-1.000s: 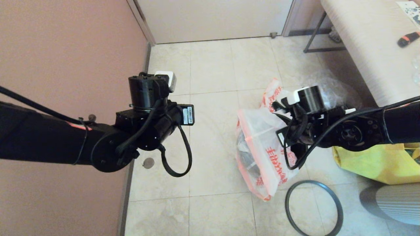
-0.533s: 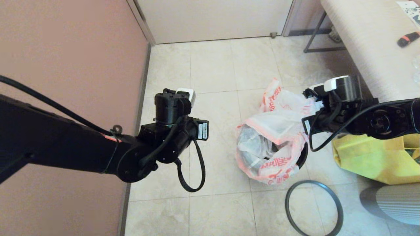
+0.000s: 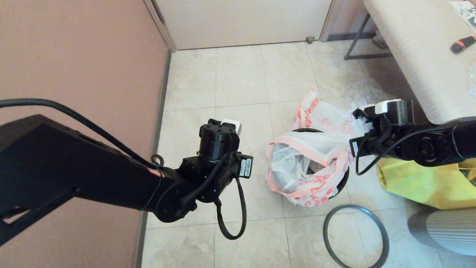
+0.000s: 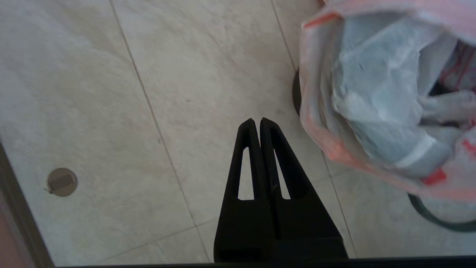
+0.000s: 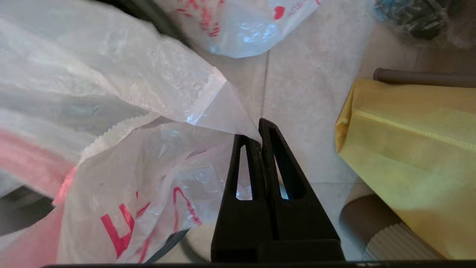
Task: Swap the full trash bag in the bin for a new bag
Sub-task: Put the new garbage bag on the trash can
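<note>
On the tiled floor, centre-right, the bin [image 3: 344, 181] stands upright with a white bag [image 3: 310, 165] in it, mouth facing up and draped over the rim. Right gripper [image 5: 259, 128] has its fingers closed on a corner of that bag, at the bin's right side, pulling the film taut toward the right. Left gripper [image 4: 256, 121] hangs just left of the bin, fingers closed on nothing. Another printed bag [image 3: 319, 113] lies behind the bin. Hoop [image 3: 356, 236] lies flat on the floor nearby; yellow tote [image 3: 424, 184] to the right.
</note>
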{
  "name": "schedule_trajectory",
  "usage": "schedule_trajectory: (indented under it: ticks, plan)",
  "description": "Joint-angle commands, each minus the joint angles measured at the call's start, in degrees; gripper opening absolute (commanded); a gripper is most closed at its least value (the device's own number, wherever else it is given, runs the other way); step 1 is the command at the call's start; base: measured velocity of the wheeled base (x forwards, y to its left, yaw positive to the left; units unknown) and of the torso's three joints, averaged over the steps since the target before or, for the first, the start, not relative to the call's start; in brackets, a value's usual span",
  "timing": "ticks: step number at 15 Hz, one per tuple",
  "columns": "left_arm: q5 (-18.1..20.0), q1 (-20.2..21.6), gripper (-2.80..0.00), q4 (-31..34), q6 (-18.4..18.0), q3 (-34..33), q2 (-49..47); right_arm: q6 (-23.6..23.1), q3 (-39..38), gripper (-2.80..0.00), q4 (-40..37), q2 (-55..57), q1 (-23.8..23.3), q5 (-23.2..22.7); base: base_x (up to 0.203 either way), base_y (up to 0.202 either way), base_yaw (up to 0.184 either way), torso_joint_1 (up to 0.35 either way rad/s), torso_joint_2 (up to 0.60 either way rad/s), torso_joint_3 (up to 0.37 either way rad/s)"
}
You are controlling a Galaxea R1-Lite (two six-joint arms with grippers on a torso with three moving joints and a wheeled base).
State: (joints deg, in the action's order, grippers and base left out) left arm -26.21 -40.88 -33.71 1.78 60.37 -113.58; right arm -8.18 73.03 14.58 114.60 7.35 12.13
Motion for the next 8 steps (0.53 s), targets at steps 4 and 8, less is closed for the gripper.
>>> schedule_trajectory:
  ticks: [4, 8]
  plan:
    - [-0.2, -0.7, -2.80, -0.2, 0.1, -0.3, -2.1, -0.8, -1.4, -2.80, 1.6, 1.9, -3.7, -0.8, 0.000, 0.000, 0.000, 0.000, 0.00, 0.000]
    - [-0.2, -1.0, -2.80, -0.2, 0.4, -0.3, -2.3, -0.7, -4.4, 0.00, 2.1, -0.7, -3.4, -0.9, 0.000, 0.000, 0.000, 0.000, 0.00, 0.000]
